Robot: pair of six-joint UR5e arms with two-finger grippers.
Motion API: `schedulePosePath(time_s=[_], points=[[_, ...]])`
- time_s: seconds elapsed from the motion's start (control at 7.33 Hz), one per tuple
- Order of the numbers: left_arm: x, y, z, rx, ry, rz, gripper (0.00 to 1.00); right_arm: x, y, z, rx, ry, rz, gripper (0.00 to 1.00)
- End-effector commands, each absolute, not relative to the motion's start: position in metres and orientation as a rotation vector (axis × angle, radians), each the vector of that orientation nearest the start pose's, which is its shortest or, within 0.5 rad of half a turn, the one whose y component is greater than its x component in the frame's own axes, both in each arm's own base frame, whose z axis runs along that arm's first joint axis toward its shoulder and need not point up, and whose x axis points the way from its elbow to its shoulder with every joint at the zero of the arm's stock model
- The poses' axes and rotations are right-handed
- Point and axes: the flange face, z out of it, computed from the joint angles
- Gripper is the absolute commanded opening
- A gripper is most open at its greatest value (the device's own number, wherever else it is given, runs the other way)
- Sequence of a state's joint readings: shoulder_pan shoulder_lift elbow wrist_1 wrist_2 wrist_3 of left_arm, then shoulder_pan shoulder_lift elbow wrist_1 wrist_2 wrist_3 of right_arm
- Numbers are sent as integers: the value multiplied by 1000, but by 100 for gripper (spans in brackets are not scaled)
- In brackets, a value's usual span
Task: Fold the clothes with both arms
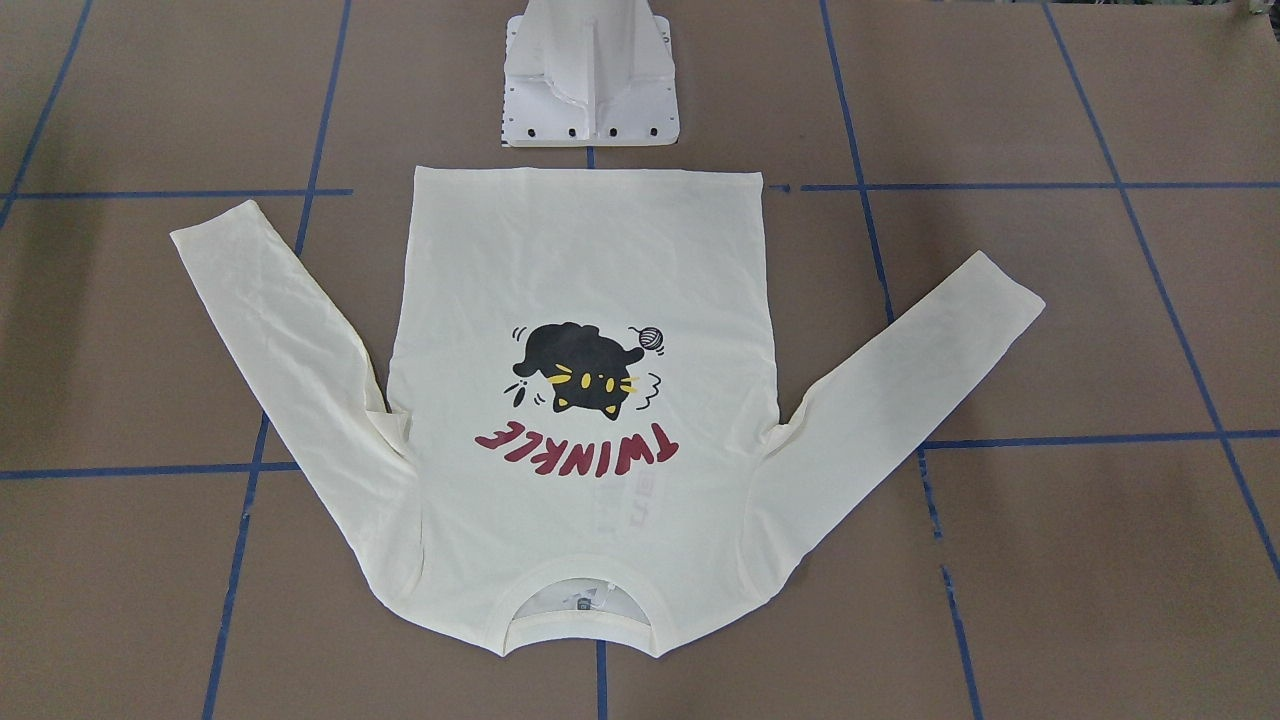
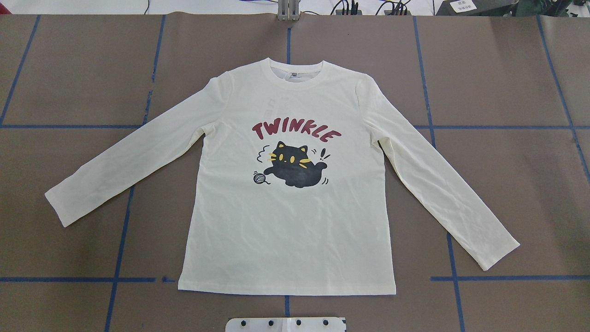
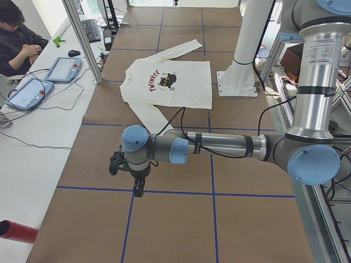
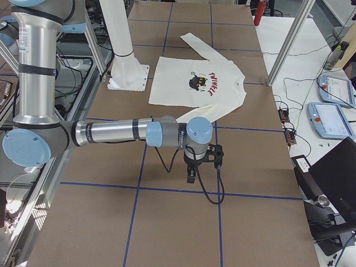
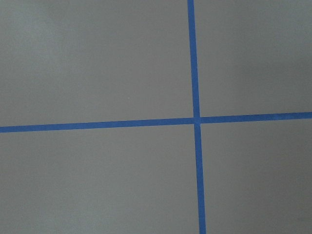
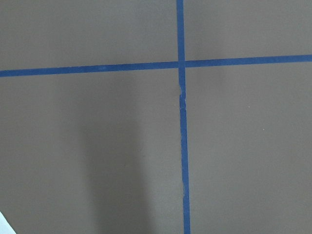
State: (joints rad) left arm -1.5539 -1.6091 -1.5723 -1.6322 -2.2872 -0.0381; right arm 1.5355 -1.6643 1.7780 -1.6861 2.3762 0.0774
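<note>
The cream long-sleeved shirt [image 2: 295,230] lies flat and face up mid-table, both sleeves spread outward, with the black cat print and red "TWINKLE" lettering showing; it also shows in the front view [image 1: 590,260]. Neither arm reaches into the overhead or front views. The left arm's gripper [image 3: 139,188] hangs over bare table well short of the shirt [image 3: 186,90]. The right arm's gripper [image 4: 191,175] hangs likewise, beyond the shirt's [image 4: 172,83] sleeve. I cannot tell whether either is open or shut. Both wrist views show only brown table and blue tape lines, but for a bit of something white at the right one's lower-left corner.
The white pedestal base [image 1: 590,90] stands just behind the shirt's hem. A person [image 3: 16,41] sits at a side bench with tablets [image 3: 63,68]. A red cylinder [image 3: 16,230] lies on that bench. Teach pendants [image 4: 334,89] and a black case [image 4: 336,172] sit beside the table's far edge.
</note>
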Motion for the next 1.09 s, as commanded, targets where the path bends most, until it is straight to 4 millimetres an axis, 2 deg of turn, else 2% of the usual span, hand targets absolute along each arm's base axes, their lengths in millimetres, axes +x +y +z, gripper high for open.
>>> schedulePosePath(time_s=[0.0,0.14,0.27,0.41,0.55,0.68,0.82,0.95], points=[[-59,-518,632,85,718,20,100,45,-456,601,-34,-808,45,100],[-57,-525,624,99,719,30,100,45,-460,594,-20,-809,40,100],[-54,-554,590,155,720,52,100,39,-475,572,21,-811,10,100],[-52,-570,567,204,720,78,100,19,-510,532,73,-821,-16,100],[-37,-583,549,286,717,135,100,-7,-531,508,74,-845,-29,100],[1,-582,560,295,726,207,100,-30,-531,515,59,-894,-61,100],[2,-575,581,270,728,202,100,-52,-520,508,30,-932,46,100],[2,-570,594,297,733,215,100,-90,-487,514,33,-941,135,100]])
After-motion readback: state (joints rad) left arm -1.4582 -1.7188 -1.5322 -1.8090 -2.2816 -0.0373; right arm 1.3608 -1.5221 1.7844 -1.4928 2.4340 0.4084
